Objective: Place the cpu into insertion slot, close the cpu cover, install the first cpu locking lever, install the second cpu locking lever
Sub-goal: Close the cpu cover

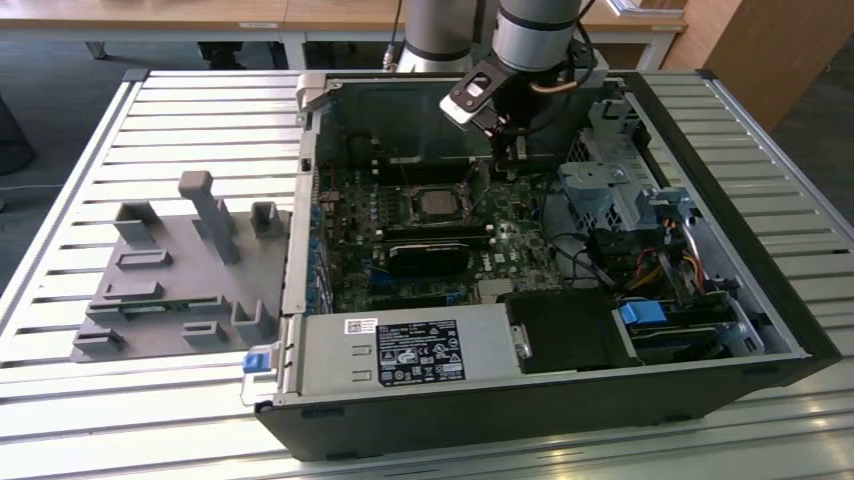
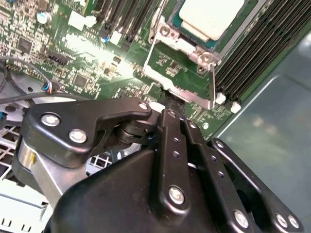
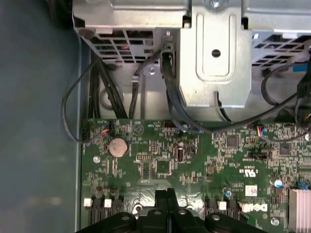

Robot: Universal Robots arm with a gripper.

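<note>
Gripper point(image 2: 168, 99), pinched narrow and holding nothing, seems to touch its tip to the near edge of the swung-open cpu cover point(image 2: 190, 95), probably to push it. Just beyond, the cpu point(image 2: 211, 17) sits in its slot.

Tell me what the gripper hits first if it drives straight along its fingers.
Most likely the edge of the silvery cpu cover just beyond the gripper, otherwise the motherboard beside it; depth is unclear.
</note>
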